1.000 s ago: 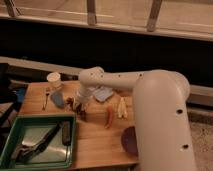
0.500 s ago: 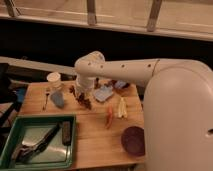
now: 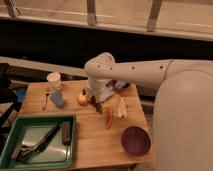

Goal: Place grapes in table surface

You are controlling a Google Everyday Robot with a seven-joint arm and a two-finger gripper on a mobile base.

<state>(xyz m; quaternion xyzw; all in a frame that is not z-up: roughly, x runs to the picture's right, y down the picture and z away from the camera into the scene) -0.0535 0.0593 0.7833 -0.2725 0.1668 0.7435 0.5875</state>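
One gripper (image 3: 94, 98) now higher than before, mid counter (image 3: 95, 142), near far edge. Grapes (image 3: 96, 104) right under it. Jaws: cannot tell. Drop looks close.

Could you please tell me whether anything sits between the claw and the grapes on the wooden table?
Nothing visible does: the claw is well above the small dark purple-brown grapes on the light-brown wooden tabletop, beside the round orange fruit.
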